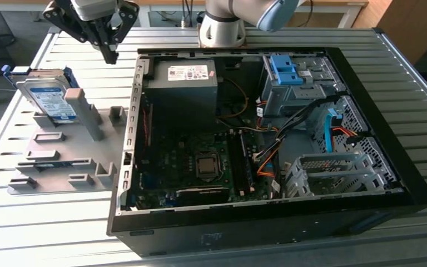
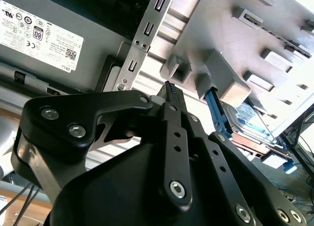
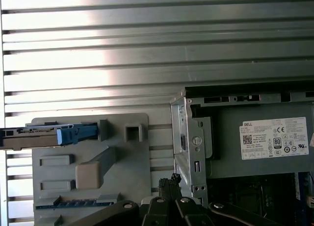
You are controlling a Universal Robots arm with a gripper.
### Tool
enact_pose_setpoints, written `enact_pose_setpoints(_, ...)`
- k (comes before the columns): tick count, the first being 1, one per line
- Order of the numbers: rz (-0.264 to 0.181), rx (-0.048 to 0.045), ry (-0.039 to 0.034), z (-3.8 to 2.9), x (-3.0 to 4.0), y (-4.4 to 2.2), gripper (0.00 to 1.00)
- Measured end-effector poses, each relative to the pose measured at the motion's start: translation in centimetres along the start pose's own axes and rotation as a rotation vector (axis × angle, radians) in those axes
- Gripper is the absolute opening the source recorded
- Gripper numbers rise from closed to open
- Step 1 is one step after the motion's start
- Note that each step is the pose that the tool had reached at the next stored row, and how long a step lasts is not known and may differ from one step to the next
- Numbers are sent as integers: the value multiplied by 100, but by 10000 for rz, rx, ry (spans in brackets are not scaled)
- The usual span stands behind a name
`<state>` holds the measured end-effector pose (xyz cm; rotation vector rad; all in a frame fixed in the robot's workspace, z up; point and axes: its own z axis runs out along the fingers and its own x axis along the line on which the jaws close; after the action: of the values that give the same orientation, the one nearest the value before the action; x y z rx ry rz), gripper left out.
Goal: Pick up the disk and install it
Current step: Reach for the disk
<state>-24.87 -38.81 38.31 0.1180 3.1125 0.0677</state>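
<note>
The disk [image 1: 48, 100], a silver drive with a white-and-blue label in a blue carrier, stands on edge in a slot at the far corner of the grey holder plate [image 1: 65, 161], on the exterior view's left. My gripper [image 1: 110, 56] hangs above the table between the disk and the computer case, its black fingers pressed together with nothing between them. In the first wrist view the disk [image 3: 44, 136] appears edge-on and the fingertips [image 3: 170, 181] point down beside the case wall. In the second wrist view the disk [image 2: 248, 122] lies beyond the gripper [image 2: 170, 87].
An open black computer case [image 1: 391, 183] lies on the slatted metal table [image 1: 43, 228]. Inside it are a grey power supply [image 1: 186, 89], a blue bracket [image 1: 286, 71] on a metal bay, a grey drive cage [image 1: 331, 173], a motherboard and cables.
</note>
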Motion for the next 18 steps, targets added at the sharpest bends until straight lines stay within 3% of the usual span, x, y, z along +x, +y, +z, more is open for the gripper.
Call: enact_pose_setpoints(18, 0, 0, 3, 22, 53, -5, 11)
